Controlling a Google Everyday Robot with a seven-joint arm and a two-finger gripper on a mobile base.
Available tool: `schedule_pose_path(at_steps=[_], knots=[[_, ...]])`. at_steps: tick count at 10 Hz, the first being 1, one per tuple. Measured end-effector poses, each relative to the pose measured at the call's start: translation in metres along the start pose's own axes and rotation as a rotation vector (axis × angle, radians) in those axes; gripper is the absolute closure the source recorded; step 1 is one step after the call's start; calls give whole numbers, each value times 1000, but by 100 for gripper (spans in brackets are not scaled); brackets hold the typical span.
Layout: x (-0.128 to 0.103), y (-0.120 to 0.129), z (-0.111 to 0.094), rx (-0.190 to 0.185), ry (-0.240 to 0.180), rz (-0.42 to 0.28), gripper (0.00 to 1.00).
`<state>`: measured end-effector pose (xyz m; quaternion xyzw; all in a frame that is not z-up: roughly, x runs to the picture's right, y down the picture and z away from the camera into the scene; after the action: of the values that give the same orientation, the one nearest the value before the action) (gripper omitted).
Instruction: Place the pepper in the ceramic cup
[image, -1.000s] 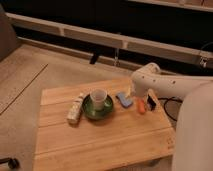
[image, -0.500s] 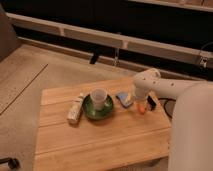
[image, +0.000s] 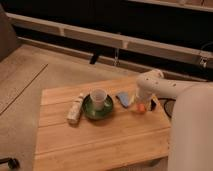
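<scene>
White arm (image: 167, 89) bent forward, tool (image: 141, 105) low, downward, jaws spread.

Here's the robot's arm (image: 170, 89): white all over, a smooth rounded shell catching the warm room light. Just above the gripper (image: 141, 104) there's a fat domed joint (image: 149, 78), round like a knuckle, in the same plain white. Below it a shorter white section (image: 142, 94) narrows down to the gripper, which sits at the arm's tip, low over the wooden table (image: 100, 140), right at the orange pepper (image: 143, 108). Back along the arm from the gripper, the tube swells into a big pale body panel (image: 192, 130), broad and curved, off-white going grey in shade. Markings, screws and cables are too small to tell.
</scene>
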<state>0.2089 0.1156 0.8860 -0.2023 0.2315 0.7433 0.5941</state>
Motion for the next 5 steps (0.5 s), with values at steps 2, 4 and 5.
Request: schedule_pose_path(at_steps=[2,4,5], knots=[[4,-4,8,10,25,-17,35],[5,-9,13,18,39,-36,35],[4,-11,14,21,43,-42,35]])
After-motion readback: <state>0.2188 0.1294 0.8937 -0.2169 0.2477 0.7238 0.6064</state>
